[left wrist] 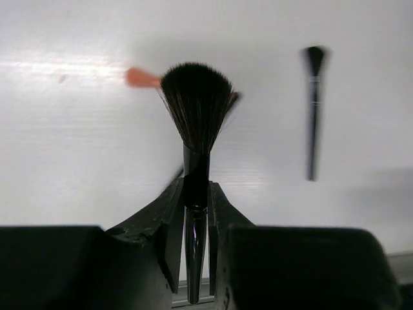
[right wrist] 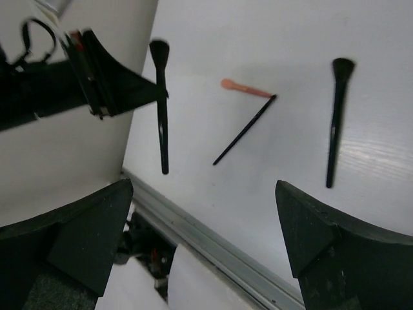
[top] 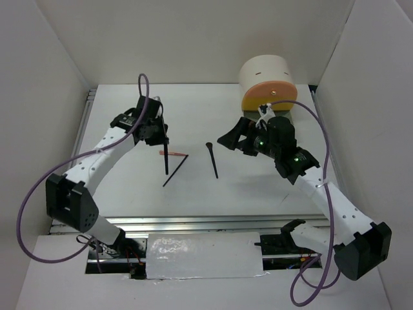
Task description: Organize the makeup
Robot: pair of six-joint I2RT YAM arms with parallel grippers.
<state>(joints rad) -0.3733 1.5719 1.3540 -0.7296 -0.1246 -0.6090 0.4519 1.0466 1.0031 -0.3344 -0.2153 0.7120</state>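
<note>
Jaws of the left gripper (left wrist: 196, 191) are pinching a black brush (left wrist: 196, 110) by its stiff, probably slick handle, sparing the soft bristles; the right gripper (right wrist: 205, 213) is hanging spread, empty.

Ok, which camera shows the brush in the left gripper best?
Left wrist: the brush fills the frame, clamped by the left gripper. Top view: a thin dark line. Right wrist: full length but small.

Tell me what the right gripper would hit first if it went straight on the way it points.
Most likely the table, close to the thin black stick. Nothing seems to stand in between, though depth is unclear.
</note>
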